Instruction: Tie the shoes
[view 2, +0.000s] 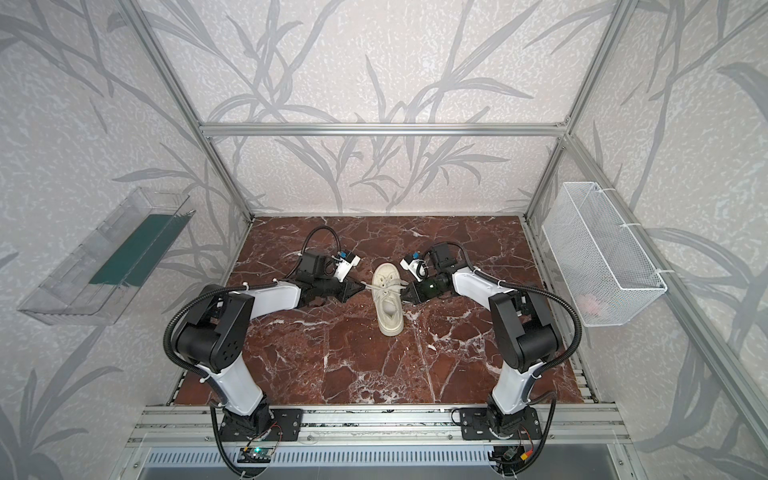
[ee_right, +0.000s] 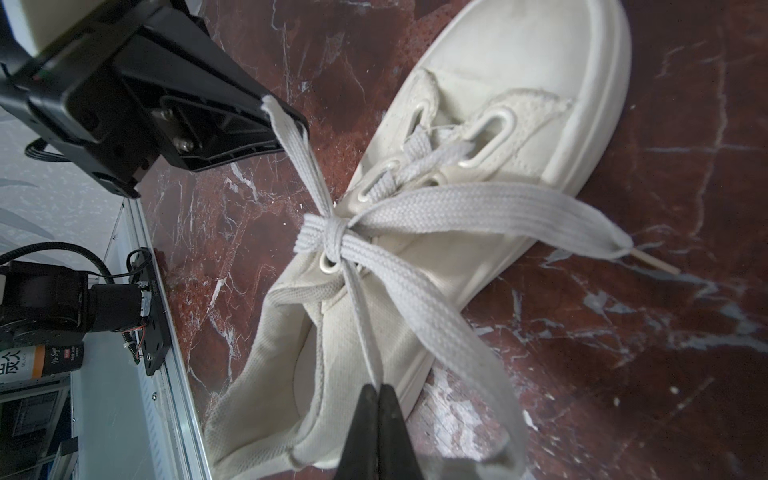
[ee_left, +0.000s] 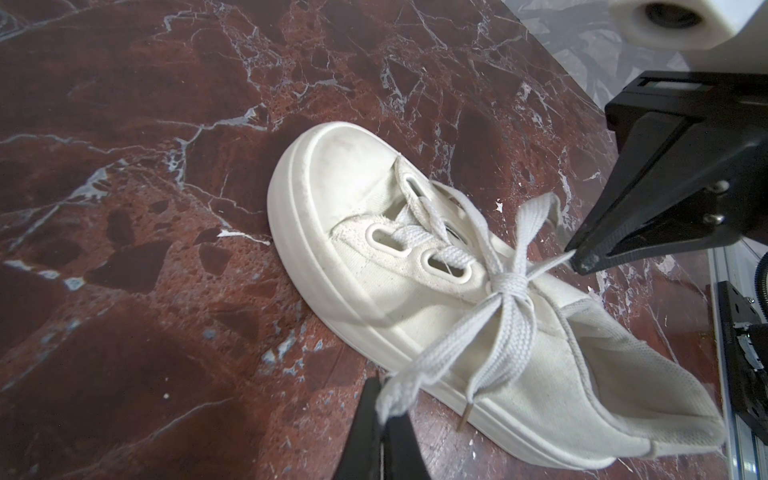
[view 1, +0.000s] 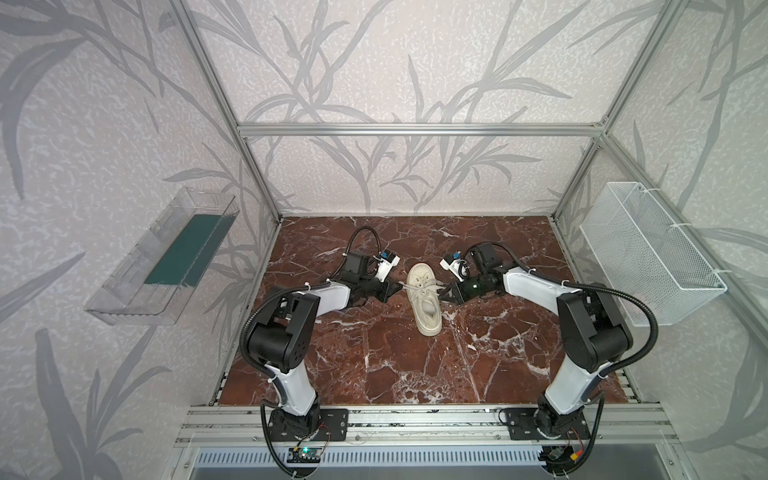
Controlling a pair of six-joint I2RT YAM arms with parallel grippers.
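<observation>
A cream low-top shoe point(view 1: 424, 305) point(view 2: 388, 301) lies on the red marble table point(view 1: 374, 357) with its toe pointing away. Its flat laces meet in a knot point(ee_left: 509, 282) point(ee_right: 332, 235) over the tongue. At the shoe's left side, my left gripper point(view 1: 398, 286) point(view 2: 360, 286) point(ee_left: 384, 395) is shut on a lace strand. Opposite it on the right, my right gripper point(view 1: 446, 291) point(view 2: 406, 291) point(ee_right: 377, 388) is shut on another strand, which runs taut to the knot. A free lace end with its aglet point(ee_right: 656, 264) sticks up in the air over the shoe's right side.
A clear plastic bin point(view 1: 162, 257) hangs on the left wall and a white wire basket point(view 1: 648, 253) on the right. Aluminium frame posts border the table, and a rail point(view 1: 415, 419) with both arm bases runs along the front edge.
</observation>
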